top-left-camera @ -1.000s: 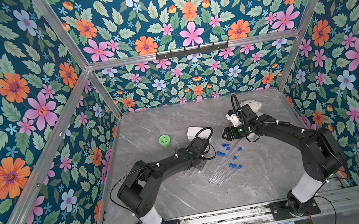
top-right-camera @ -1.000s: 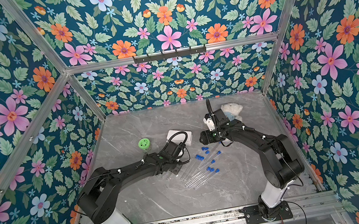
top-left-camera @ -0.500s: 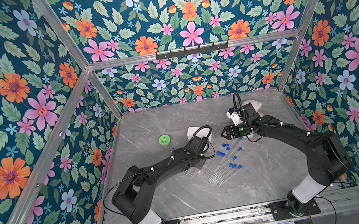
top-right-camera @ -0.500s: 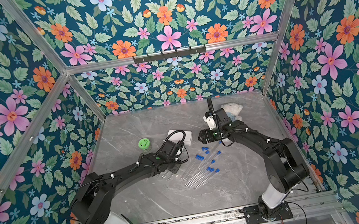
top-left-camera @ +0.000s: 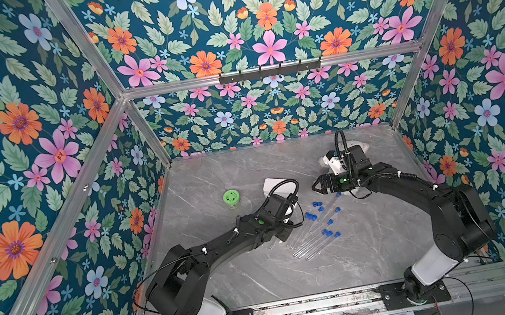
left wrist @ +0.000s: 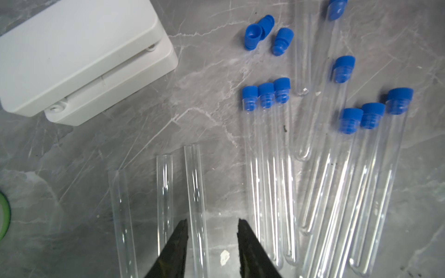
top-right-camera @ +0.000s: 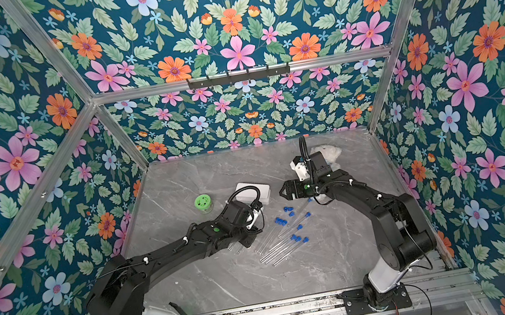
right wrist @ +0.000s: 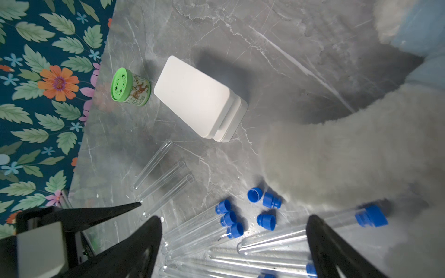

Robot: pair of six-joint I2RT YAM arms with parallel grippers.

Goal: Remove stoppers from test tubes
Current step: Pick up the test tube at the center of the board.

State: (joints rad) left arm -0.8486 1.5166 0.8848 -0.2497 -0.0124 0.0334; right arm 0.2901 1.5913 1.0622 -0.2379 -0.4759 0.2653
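Your left jaws are easing apart empty above the opened test tubes; your right jaws, widened, are hanging empty near loose stoppers: another tube cleared.

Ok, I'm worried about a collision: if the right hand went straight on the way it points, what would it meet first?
Likely the white box: in a top view the open right hand points straight at it. Its height is unclear, so it might pass over.
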